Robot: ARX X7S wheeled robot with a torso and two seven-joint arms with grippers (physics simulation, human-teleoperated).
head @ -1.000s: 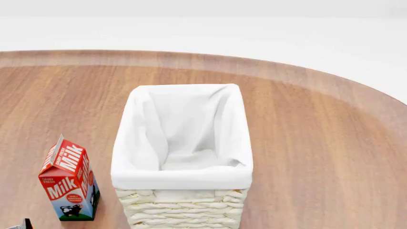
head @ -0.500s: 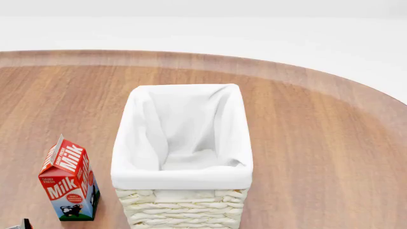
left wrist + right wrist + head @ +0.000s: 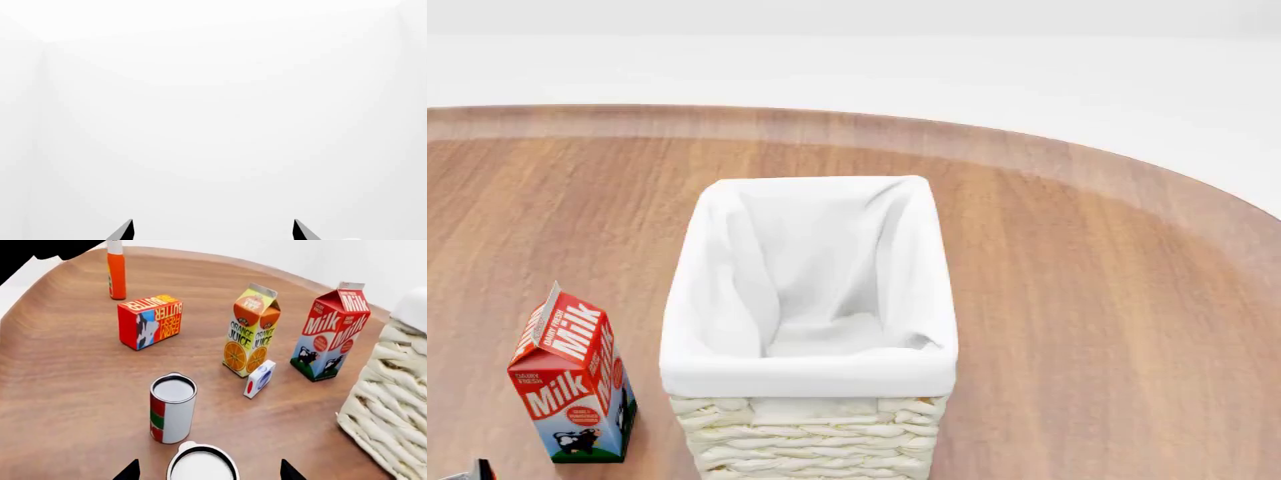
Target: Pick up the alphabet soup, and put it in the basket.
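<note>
Round wooden table (image 3: 1094, 290) bearing basket (image 3: 810, 430), milk carton (image 3: 571, 385); juice carton (image 3: 251, 330), butter box (image 3: 149, 321), cans.

The basket (image 3: 811, 300) stands open-topped on the worktop (image 3: 1094, 300), its lined hollow unobstructed from above. Bare wood lies wide on its right; the milk carton (image 3: 571, 390) stands near its left. Before the right claw (image 3: 208, 471), a silvery-topped can (image 3: 202, 465), probably the alphabet soup, sits just beside the red-and-green can (image 3: 172, 409), leaving little gap.
</note>
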